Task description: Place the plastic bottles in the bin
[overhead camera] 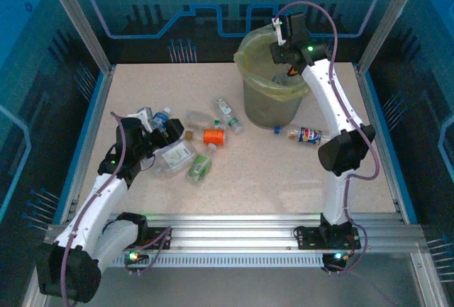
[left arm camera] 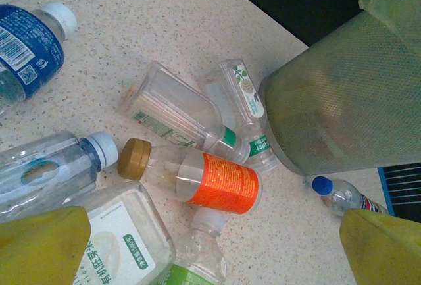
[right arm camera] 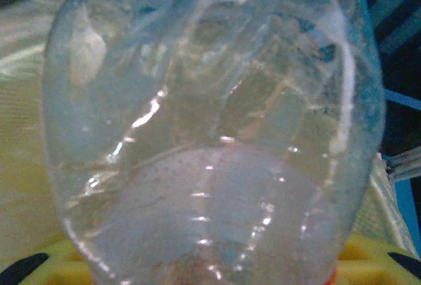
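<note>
Nearest the arm bases, the left pincer (overhead camera: 169,137) hangs with its jaws spread wide and holding nothing. It is over the loose bottles on the speckled beige counter (overhead camera: 248,172). A square clear bottle with a white-and-green label (left arm camera: 125,245) lies right under it. Just beyond that is a clear bottle with an orange label and a gold-brown cap (left arm camera: 210,183), its long axis running crosswise to the fingers.

Farther off, a small blue-capped bottle (overhead camera: 306,135) lies on its side near the foot of the round grey-olive bin with a yellow-green bag liner (overhead camera: 273,101).

Farthest, the right pincer (overhead camera: 285,45) is part-closed around a crumpled clear plastic bottle (right arm camera: 210,133). It hangs above the bin's far rim. The bottle looks to be over the mouth, so it should only need letting go.
</note>
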Available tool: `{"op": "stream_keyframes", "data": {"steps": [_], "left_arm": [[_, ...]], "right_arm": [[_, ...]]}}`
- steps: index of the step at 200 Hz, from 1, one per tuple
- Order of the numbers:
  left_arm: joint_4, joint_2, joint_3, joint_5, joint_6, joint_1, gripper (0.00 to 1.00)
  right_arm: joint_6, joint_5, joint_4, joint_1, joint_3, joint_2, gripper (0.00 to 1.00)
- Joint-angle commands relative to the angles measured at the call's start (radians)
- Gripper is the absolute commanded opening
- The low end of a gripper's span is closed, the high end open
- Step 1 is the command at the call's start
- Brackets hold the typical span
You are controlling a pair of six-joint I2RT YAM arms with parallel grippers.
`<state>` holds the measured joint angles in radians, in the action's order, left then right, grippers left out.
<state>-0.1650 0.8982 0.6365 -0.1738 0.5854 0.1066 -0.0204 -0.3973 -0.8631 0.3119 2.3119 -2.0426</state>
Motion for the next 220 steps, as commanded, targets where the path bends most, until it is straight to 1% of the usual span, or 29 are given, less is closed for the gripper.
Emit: {"op": "stream_keyframes", "data": {"steps": [1, 28, 56, 94, 125, 158, 174, 220], "left_arm": [[-0.022, -0.021, 0.018, -0.003, -0.012, -0.008, 0.99], [-0.024, -0.024, 0.018, -0.001, -0.012, -0.008, 0.99], [-0.024, -0.023, 0.017, 0.000, -0.012, -0.009, 0.99], [-0.024, -0.023, 0.017, 0.006, -0.013, -0.008, 0.99], [-0.025, -0.024, 0.018, 0.006, -0.014, -0.008, 0.99], [-0.029, -0.027, 0.019, 0.007, -0.014, -0.008, 0.99], [-0.030, -0.029, 0.019, 0.007, -0.015, -0.008, 0.99], [-0.031, -0.030, 0.020, 0.007, -0.012, -0.008, 0.99]], "right_arm": [[-0.014, -0.049, -0.036, -0.025, 0.025, -0.036, 0.23], [-0.021, -0.070, -0.043, -0.041, 0.017, -0.060, 0.25], [-0.026, -0.078, -0.048, -0.048, -0.004, -0.074, 0.31], [-0.025, -0.073, -0.042, -0.051, -0.040, -0.070, 0.52], [-0.021, -0.073, -0.044, -0.051, -0.043, -0.067, 0.64], [-0.020, -0.075, -0.050, -0.051, -0.045, -0.058, 0.74], [-0.019, -0.074, -0.054, -0.051, -0.045, -0.049, 0.77], [0.005, -0.039, -0.069, -0.052, -0.055, 0.004, 0.82]]}}
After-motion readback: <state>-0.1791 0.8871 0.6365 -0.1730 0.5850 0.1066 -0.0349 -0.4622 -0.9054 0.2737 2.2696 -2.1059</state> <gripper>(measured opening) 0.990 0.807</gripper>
